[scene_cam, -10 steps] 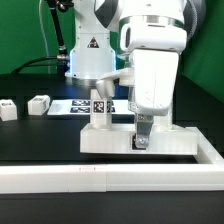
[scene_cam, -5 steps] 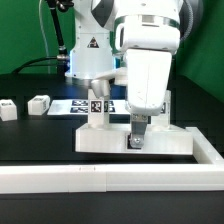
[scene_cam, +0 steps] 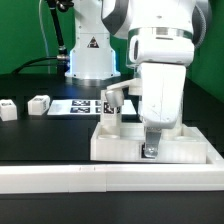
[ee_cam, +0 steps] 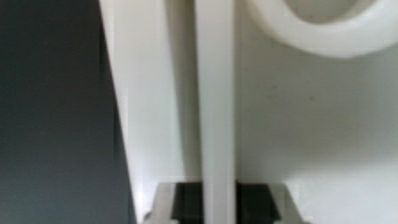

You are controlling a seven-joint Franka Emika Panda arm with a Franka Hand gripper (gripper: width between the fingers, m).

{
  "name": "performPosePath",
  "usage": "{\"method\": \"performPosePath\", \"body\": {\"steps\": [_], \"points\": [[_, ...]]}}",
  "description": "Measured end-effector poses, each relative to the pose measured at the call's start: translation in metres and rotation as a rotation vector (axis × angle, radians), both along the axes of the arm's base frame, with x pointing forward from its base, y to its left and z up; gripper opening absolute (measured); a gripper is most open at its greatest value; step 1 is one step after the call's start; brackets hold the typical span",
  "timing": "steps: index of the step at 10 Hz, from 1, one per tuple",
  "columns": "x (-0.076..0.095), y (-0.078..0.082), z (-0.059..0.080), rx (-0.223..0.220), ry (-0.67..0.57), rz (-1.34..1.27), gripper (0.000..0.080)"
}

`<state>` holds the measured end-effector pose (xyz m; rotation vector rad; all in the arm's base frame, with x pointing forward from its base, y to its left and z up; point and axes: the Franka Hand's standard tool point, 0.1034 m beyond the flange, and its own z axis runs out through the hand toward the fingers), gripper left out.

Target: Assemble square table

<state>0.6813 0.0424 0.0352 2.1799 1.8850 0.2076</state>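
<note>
Pinching the front rim (ee_cam: 210, 90) of the square top (scene_cam: 190, 146), the gripper (scene_cam: 150, 150) is pointing down at a slight tilt with its jaws almost together. In the wrist view the thin rim is running in between the dark fingertips (ee_cam: 169, 205), with a round corner socket (ee_cam: 329, 30) beside it

Square top is lying flat on the black table (scene_cam: 40, 145), against the front run of the L-shaped wall (scene_cam: 60, 178), close to its corner

One leg (scene_cam: 108, 120) is standing upright at the top's far corner, toward the exterior view's left

Two more legs (scene_cam: 39, 103) are lying loose well apart at that view's left, beside the marker board (scene_cam: 80, 105)
</note>
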Motion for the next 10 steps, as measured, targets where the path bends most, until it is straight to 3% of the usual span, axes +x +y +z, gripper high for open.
{"method": "performPosePath", "body": {"steps": [5,7,8,9,10], "points": [[0.0001,-0.0030,-0.0023,-0.001,0.000,-0.002,0.0064],[0.0000,-0.0036,-0.0025,-0.001,0.000,-0.003,0.0373],[0.0000,-0.0038,-0.0026,-0.001,0.000,-0.004,0.0373],[0.0000,-0.0041,-0.0026,-0.001,0.000,-0.004,0.0554],[0.0000,-0.0045,-0.0026,-0.001,0.000,-0.005,0.0627]]}}
